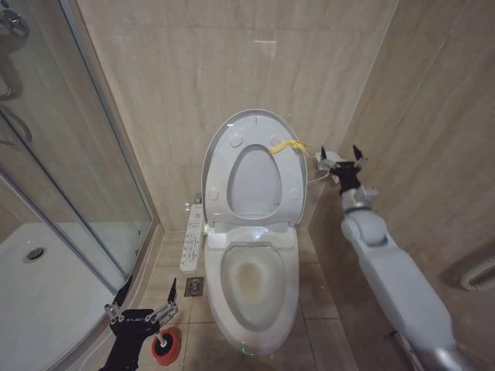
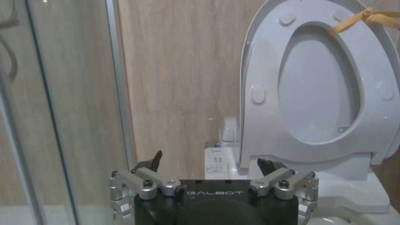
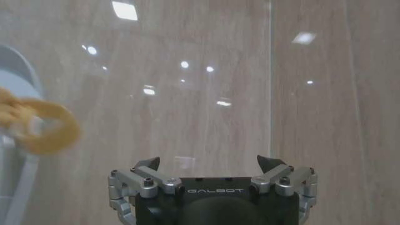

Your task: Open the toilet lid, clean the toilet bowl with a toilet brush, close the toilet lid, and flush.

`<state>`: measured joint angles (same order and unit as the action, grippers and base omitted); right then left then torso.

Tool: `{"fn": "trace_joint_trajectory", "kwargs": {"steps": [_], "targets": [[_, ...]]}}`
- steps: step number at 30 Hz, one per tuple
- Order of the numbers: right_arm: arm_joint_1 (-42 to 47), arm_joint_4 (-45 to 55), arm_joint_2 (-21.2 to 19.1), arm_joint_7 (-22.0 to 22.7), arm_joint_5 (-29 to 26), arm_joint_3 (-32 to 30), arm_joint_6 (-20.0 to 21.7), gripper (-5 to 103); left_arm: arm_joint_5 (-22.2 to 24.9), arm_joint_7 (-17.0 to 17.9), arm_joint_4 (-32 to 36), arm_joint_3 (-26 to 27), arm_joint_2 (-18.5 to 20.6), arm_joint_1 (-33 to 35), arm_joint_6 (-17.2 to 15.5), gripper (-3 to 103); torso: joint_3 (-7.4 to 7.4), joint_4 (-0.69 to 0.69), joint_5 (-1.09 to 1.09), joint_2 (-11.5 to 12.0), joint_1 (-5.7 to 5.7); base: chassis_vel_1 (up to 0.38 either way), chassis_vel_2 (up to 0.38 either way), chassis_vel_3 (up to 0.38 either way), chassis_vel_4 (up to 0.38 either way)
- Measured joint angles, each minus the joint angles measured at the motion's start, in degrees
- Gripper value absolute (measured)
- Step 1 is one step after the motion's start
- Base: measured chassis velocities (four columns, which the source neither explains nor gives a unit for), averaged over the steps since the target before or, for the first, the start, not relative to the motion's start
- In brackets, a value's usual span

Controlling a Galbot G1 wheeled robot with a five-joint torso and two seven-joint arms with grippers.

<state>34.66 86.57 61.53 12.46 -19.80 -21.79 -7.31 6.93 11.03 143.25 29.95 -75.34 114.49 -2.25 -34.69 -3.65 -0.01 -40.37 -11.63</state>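
The toilet lid (image 1: 257,124) (image 2: 265,51) stands upright against the back wall, and the seat ring (image 1: 255,207) is raised against it. A yellow strip (image 1: 288,145) (image 2: 356,18) (image 3: 39,125) hangs at the lid's right edge. Below lies the toilet bowl (image 1: 255,287), uncovered. My right gripper (image 1: 340,160) (image 3: 209,163) is open and empty, just right of the strip. My left gripper (image 1: 143,303) (image 2: 211,163) is open and empty, low at the left. It hovers over the red holder cup (image 1: 165,345). A white tip in the cup may be the toilet brush (image 1: 160,336); its bristle head is hidden.
A glass shower screen (image 1: 85,178) and a curved white shower tray (image 1: 31,294) fill the left side. A white control panel (image 1: 193,236) juts from the toilet's left side, with a floor drain (image 1: 193,287) beside it. Tiled walls close in behind and on the right.
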Motion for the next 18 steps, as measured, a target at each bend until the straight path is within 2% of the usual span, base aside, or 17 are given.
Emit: {"fn": "trace_joint_trajectory", "kwargs": {"steps": [4,11,16,18], "targets": [[-5.77,-6.31,1.47,0.08,2.71,3.20,-0.58,100,0.00,0.00,0.00,0.00,0.00,0.00,0.00,100,-0.01,-0.02,0.01,0.01,0.00,0.000,0.000,0.000,0.000],[-16.74,-17.86,5.16,-0.42,6.84,8.71,-4.34,100,0.00,-0.01,0.00,-0.01,0.00,0.00,0.00,100,-0.01,0.00,-0.01,0.01,-0.01,0.000,0.000,0.000,0.000],[-16.36,-15.63,5.10,-1.03,5.41,9.38,-4.46,100,0.00,0.00,0.00,0.00,0.00,0.00,0.00,100,-0.01,0.00,0.00,0.01,-0.01,0.000,0.000,0.000,0.000],[-13.03,-11.37,3.47,-2.38,2.51,9.44,-4.40,100,0.00,0.00,0.00,0.00,0.00,0.00,0.00,100,0.01,-0.04,-0.01,0.00,0.00,0.000,0.000,0.000,0.000]]}}
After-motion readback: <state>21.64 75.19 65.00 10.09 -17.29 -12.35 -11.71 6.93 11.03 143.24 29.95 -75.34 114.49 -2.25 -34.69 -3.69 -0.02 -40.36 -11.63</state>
